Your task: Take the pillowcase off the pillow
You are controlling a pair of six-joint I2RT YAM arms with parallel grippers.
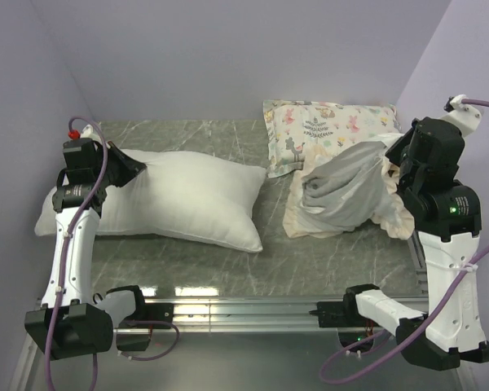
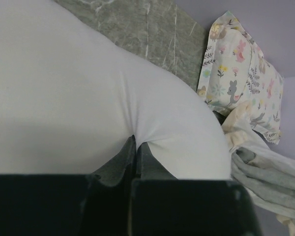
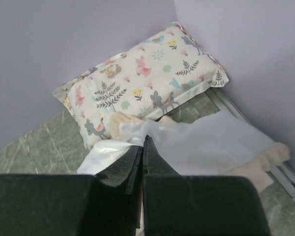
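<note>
on the marble table (image 1: 326,261), l gripper (image 2: 136,142) jaws pinch the pillow (image 1: 179,195), r gripper (image 3: 143,143) jaws pinch the pillowcase (image 1: 342,191); the case looks soft, light, floppy, prob best gripped at its edge.

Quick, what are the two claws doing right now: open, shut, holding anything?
Left claw: closed, pinching a fold of the pillow.
Right claw: closed, apparently gripping the pillowcase by its white inside.
</note>
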